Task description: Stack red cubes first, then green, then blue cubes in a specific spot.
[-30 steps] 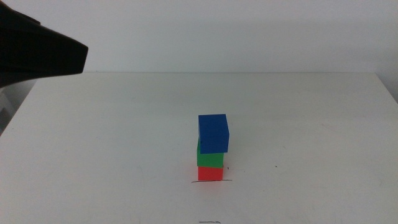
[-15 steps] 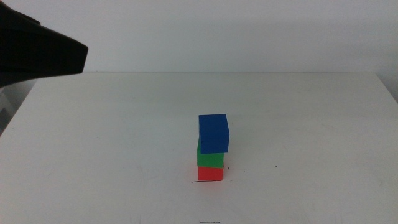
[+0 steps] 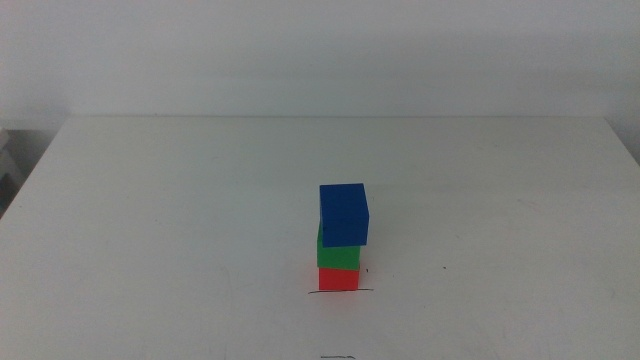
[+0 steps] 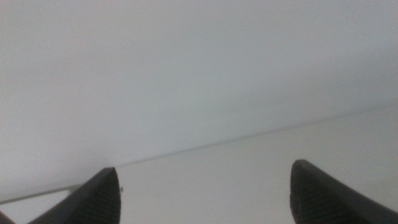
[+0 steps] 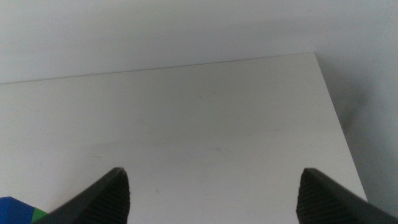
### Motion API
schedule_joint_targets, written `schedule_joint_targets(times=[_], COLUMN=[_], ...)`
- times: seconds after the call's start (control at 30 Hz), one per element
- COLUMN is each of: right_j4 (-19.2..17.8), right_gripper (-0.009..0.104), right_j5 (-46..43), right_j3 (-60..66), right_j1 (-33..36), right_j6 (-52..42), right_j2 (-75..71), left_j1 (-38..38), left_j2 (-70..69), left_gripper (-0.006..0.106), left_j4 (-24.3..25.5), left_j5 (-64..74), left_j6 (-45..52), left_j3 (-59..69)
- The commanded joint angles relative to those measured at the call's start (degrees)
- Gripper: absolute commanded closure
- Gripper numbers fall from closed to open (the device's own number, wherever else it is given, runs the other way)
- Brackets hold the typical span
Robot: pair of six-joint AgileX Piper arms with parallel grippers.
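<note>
- At the middle view's ten o'clock, the left claw had withdrawn out of sight, jaws spread, empty.
- Right claw waited, also spread.
- Blue cube topped green cube and red cube at the pen stroke; stacking looked finished.

**Bare test bench in a lab setting**

A plain white table stands against a blank pale wall. Hand-drawn pen marks on the tabletop and three coloured cubes suggest a robotics test station.
</note>
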Motion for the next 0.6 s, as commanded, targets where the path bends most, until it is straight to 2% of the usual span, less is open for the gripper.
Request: schedule_joint_targets(times=[0.0,0.17,0.57], right_j4=[-0.44,-0.45,-0.46], right_gripper=[0.014,0.014,0.014], right_j5=[-4.0,-4.0,-4.06], right_j3=[-1.54,-1.54,-1.54], right_j1=[-0.47,-0.47,-0.47], right_j6=[-0.57,-0.57,-0.57], right_j2=[-0.57,-0.57,-0.57], left_j1=[0.09,0.09,0.09], left_j2=[-0.26,0.12,0.98], left_gripper=[0.007,0.007,0.007], left_j4=[3.18,6.05,6.07], left_j5=[-7.76,-10.73,-10.78], left_j6=[-4.43,-5.67,-5.67], left_j3=[-0.49,0.3,2.54])
